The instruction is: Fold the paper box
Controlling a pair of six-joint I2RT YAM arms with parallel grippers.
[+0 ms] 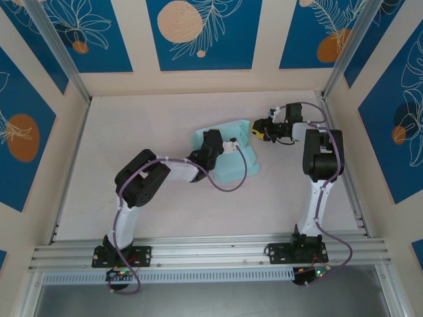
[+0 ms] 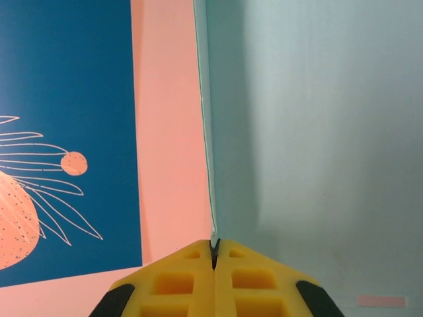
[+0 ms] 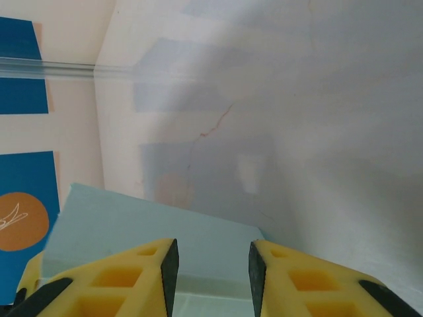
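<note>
Paper box (image 1: 234, 165) lies right of centre on the white table (image 1: 132, 132), enclosed by beige walls carrying blue leaf-print panels (image 1: 203, 33); an aluminium rail (image 1: 211, 249) runs along the near edge; the left arm reaches forward and rightward, elbow bent, its left gripper (image 1: 232, 146) over the card; in the wrist view that gripper (image 2: 215, 254) is clenched on a thin edge of the pale card (image 2: 310, 132); the right arm bends back leftward, its right gripper (image 1: 258, 130) beside the far right corner, jaws partly apart and holding nothing (image 3: 213, 264).

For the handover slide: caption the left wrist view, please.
Left gripper shut on the thin edge of the pale-blue paper box, blue leaf-print wall panel behind.
</note>
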